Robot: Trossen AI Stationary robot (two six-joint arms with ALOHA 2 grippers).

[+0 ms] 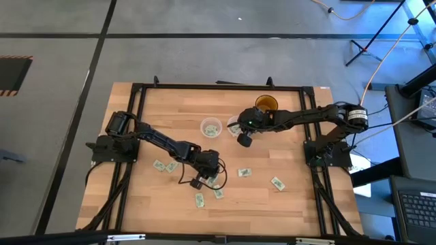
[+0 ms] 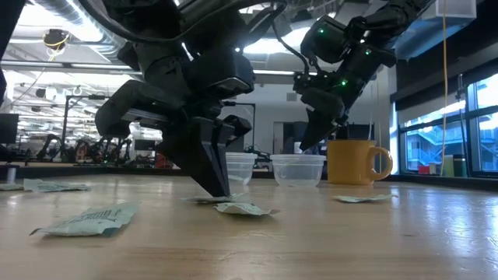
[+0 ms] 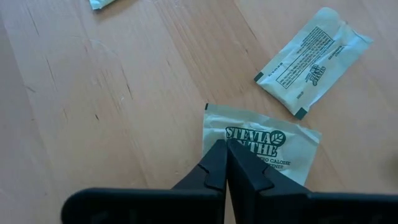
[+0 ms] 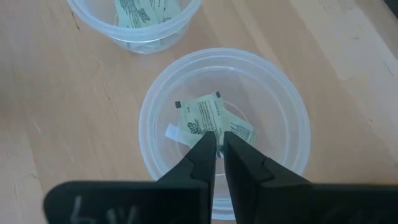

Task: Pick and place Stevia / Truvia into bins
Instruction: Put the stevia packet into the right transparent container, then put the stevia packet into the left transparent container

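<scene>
Several pale green Stevia sachets lie flat on the wooden table, among them one [image 1: 244, 173] and one [image 1: 277, 183]. My left gripper [image 3: 226, 144] points down at the table's near middle, shut on one sachet [image 3: 273, 146]; another sachet [image 3: 311, 59] lies beside it. Two clear cups [image 2: 237, 167] [image 2: 298, 169] stand at the table's middle, each with sachets inside. My right gripper [image 4: 217, 140] hangs above the rim of the right-hand cup [image 4: 155, 112], its fingers a narrow gap apart, and touches nothing. Sachets [image 4: 199, 118] lie on that cup's bottom. My left gripper comes from above, pointing down, its shut fingertips [image 3: 214, 152] meeting on the sachet near one end edge [image 3: 214, 115]. The sachet lies flat on the table. Whether a fold of it sits between the fingers or they only press on it, I cannot tell.
An amber-yellow mug with a handle [image 2: 354, 162] stands behind the cups toward the far edge. Loose sachets [image 2: 89, 220] [image 2: 245, 208] lie around the left gripper. A black frame rail [image 1: 218, 86] runs round the table. Bare wood shows at the near left and far left.
</scene>
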